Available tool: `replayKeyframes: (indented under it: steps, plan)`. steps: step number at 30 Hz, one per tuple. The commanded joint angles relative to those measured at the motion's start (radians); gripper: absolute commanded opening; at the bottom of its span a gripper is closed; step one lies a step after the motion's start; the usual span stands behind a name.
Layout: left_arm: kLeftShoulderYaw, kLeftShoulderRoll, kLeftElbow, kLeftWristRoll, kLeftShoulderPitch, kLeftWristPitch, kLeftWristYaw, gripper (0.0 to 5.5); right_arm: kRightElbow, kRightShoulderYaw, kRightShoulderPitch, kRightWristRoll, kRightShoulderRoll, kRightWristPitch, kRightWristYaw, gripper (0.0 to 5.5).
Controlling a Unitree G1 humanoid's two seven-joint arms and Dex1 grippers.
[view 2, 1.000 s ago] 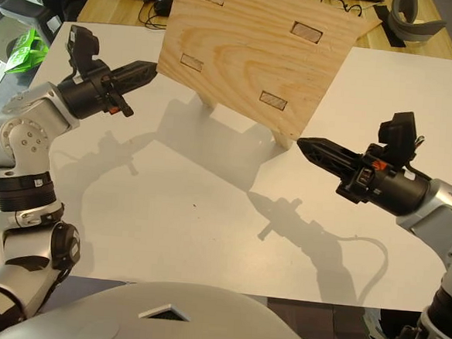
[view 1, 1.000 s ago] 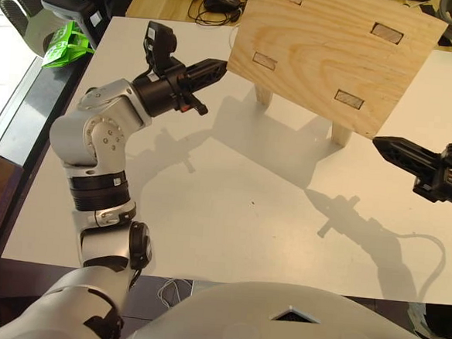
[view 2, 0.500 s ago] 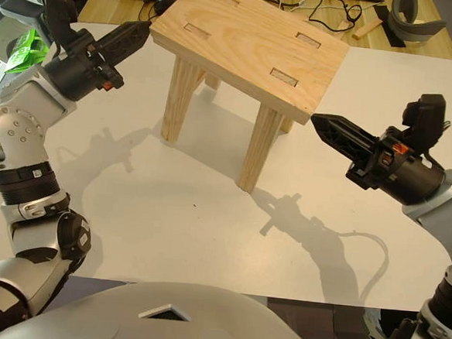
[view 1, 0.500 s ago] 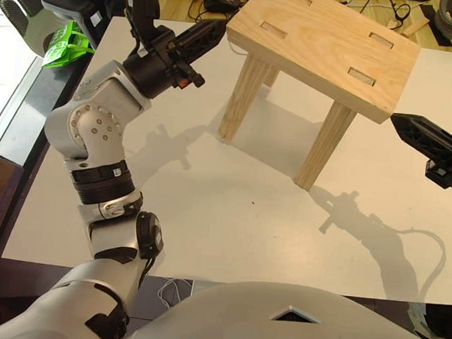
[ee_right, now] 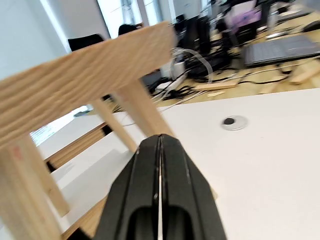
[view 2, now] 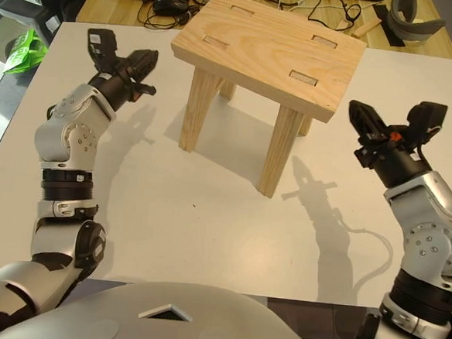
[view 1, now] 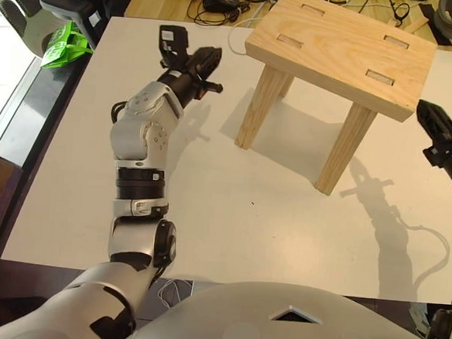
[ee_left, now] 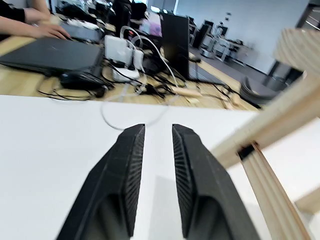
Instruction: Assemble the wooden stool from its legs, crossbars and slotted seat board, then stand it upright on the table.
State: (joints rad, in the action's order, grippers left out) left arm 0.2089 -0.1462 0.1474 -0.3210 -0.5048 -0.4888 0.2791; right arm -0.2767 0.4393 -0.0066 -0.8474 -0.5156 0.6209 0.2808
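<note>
The stool [view 1: 341, 53] stands upright on its legs [view 1: 337, 158] at the upper right of the left eye view, on the white tabletop [view 1: 245, 233]. Assembly looks complete, and the step in hand is letting go. The left jaws, slightly spread, hang near its left side. The right jaws, pressed together, sit off its right edge. Neither touches it. The next move likely calls only for drawing both arms clear without nudging the legs. The eye views show the seat's four slots [view 1: 290, 41], while the left wrist view shows a crossbar [ee_left: 270, 122] underneath.
</note>
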Motion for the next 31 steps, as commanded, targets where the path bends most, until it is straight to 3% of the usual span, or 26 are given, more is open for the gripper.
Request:
replayKeyframes:
  steps: [1,4,7,16,24,31]
  plan:
    - [0.052,0.081,0.012,0.021,0.008,0.145,-0.147,1.01,0.125,0.043,-0.038,0.157,0.078,-0.101,-0.191,0.0]
    - [0.109,0.136,0.065,0.016,-0.017,0.274,-0.26,1.01,0.207,0.04,-0.089,0.229,0.136,-0.161,-0.275,0.0]
    - [0.12,0.149,0.141,0.022,-0.038,0.357,-0.294,1.01,0.221,0.042,-0.221,0.173,0.216,-0.142,-0.34,0.0]
    - [0.065,0.179,0.162,-0.09,-0.038,0.394,-0.095,1.01,0.228,-0.043,-0.338,0.11,0.468,-0.187,-0.387,0.0]
    - [0.197,0.194,0.256,-0.202,-0.094,0.407,-0.204,1.01,0.302,-0.008,-0.377,0.115,0.457,-0.209,-0.388,0.0]
    - [0.123,0.193,0.295,-0.128,-0.096,0.456,-0.186,1.01,0.325,-0.023,-0.386,0.155,0.457,-0.229,-0.378,0.0]
